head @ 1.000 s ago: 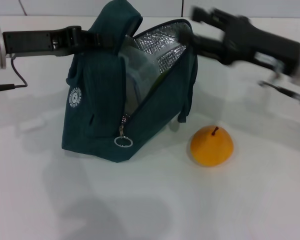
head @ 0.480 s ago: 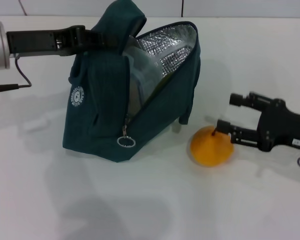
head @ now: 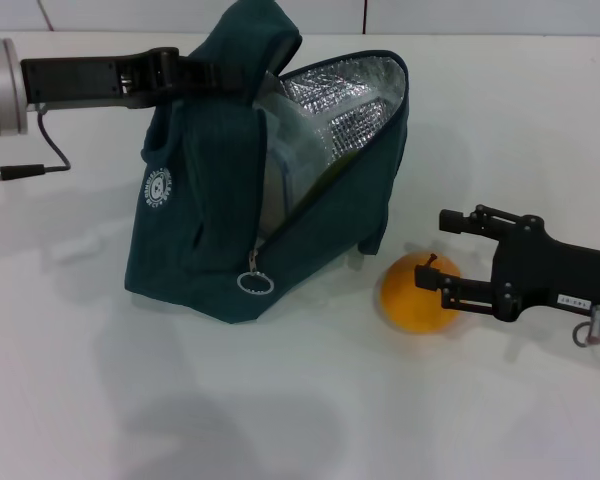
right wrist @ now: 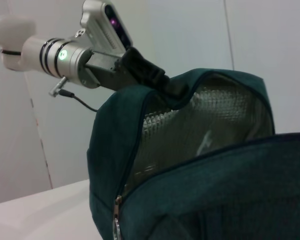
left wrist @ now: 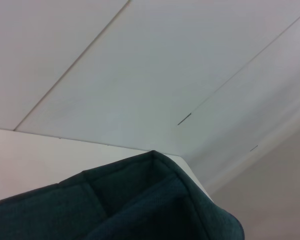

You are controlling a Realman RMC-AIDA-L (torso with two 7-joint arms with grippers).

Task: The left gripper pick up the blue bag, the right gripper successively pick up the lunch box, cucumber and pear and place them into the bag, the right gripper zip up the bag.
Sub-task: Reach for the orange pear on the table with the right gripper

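Observation:
The blue bag (head: 200, 240) stands on the white table, mouth open to the right, silver lining showing. My left gripper (head: 195, 75) is shut on its top fabric and holds it up. The clear lunch box (head: 280, 175) sits inside the bag. A thin green strip (head: 332, 168) beside it may be the cucumber; the rest is hidden. The pear (head: 410, 295) lies on the table to the right of the bag. My right gripper (head: 448, 255) is open just above the pear, one jaw over it and the other past its back edge. The right wrist view shows the bag (right wrist: 215, 200) and the left gripper (right wrist: 155, 80). The left wrist view shows mostly white wall, with bag fabric (left wrist: 140, 200) at the bottom.
The ring zipper pull (head: 253, 283) hangs at the low front end of the bag's opening. A black cable (head: 30, 170) runs from the left arm at the far left. The white table (head: 280, 420) stretches in front of the bag and pear.
My right arm has come down from the bag's mouth to just above the pear and closed in on it from the right. The bag has shifted slightly; the left arm keeps its hold.

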